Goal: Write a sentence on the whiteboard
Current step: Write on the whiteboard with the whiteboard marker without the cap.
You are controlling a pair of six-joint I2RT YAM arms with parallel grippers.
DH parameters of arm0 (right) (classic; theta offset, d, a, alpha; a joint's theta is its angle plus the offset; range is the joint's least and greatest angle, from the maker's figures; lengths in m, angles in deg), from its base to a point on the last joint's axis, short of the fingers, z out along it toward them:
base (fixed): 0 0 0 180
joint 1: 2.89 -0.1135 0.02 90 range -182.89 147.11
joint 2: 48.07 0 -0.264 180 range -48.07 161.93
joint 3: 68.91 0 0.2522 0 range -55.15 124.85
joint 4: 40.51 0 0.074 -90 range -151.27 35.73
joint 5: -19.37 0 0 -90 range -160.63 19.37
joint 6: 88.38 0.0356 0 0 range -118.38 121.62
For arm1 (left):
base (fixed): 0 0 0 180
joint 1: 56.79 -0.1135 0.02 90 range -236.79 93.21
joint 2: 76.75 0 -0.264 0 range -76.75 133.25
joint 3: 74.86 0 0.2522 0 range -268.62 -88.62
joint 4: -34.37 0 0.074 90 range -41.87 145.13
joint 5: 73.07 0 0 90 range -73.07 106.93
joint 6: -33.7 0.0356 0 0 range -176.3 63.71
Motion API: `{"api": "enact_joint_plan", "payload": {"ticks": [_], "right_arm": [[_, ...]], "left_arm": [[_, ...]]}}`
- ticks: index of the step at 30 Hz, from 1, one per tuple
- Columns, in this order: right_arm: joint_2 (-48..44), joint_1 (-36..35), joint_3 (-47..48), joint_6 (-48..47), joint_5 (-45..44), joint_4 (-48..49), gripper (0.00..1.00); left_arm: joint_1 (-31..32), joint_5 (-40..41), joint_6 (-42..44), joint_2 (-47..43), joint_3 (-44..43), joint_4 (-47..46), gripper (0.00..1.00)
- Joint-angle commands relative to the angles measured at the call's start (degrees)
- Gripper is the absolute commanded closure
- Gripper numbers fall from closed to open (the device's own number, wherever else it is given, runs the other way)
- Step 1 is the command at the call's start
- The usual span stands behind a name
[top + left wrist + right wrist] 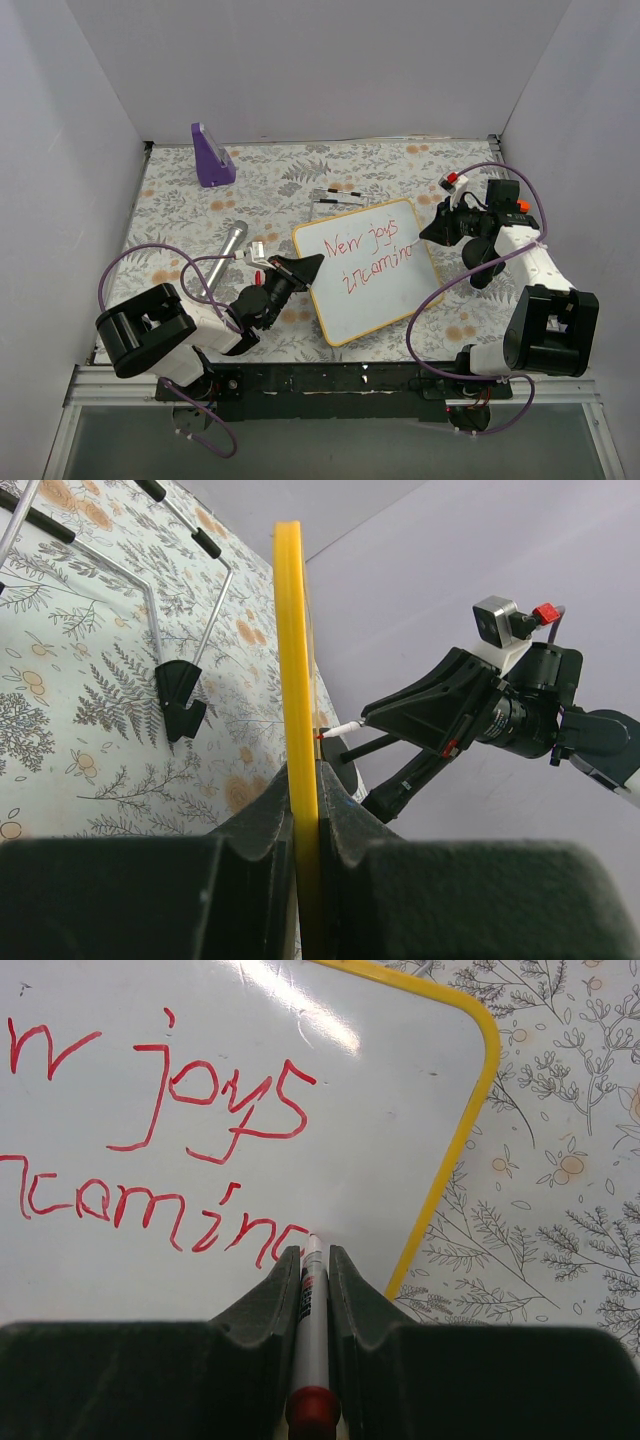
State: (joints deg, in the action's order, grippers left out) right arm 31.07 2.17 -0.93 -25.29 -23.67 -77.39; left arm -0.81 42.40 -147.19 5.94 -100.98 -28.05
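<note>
The whiteboard (pixel 370 275), white with a yellow frame, is held up tilted over mid-table. Its red sentence (pixel 368 252) reads "New joys" over "incominc", the last letter unfinished. My left gripper (pixel 305 268) is shut on the board's left edge; the left wrist view shows the yellow frame (pixel 295 680) edge-on between the jaws. My right gripper (pixel 432 232) is shut on a red marker (pixel 310 1300). The marker's tip touches the board at the end of the second line (pixel 150 1205). The right wrist view shows the board's corner (pixel 470 1110).
A purple stand (pixel 211 157) sits at the back left. A silver cylinder (pixel 229 246) lies left of the board. A thin wire stand with black tips (pixel 336 195) lies behind the board, and it also shows in the left wrist view (pixel 150 610). White walls enclose the table.
</note>
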Motion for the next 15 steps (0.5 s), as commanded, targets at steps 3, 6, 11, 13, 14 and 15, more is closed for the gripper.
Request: {"api": "enact_joint_plan", "payload": {"ticks": [3, 6, 11, 13, 14, 15], "right_arm": [[-0.5, -0.4, 0.7, -2.9, -0.1, -2.3, 0.99], [-1.2, -0.4, -0.2, -3.7, -0.3, -3.0, 0.99], [-2.2, -0.4, -1.4, -5.2, -0.6, -4.4, 0.99], [-2.5, -0.4, -1.9, -5.7, -0.6, -4.9, 0.99], [-2.9, -0.4, -2.1, -5.9, -0.6, -5.1, 0.99], [-3.0, -0.4, -2.3, -6.2, -0.6, -5.6, 0.99]], "left_arm": [[0.3, -2.1, 5.3, -0.7, 0.9, -17.2, 1.0], [0.3, -2.1, 5.5, -0.8, 0.9, -17.2, 1.0], [0.3, -1.9, 5.4, -1.0, 0.9, -17.0, 1.0], [0.2, -2.0, 5.4, -1.0, 0.8, -16.8, 1.0], [0.2, -2.0, 5.4, -1.0, 0.8, -16.8, 1.0], [0.2, -2.0, 5.5, -1.0, 0.8, -16.8, 1.0]]}}
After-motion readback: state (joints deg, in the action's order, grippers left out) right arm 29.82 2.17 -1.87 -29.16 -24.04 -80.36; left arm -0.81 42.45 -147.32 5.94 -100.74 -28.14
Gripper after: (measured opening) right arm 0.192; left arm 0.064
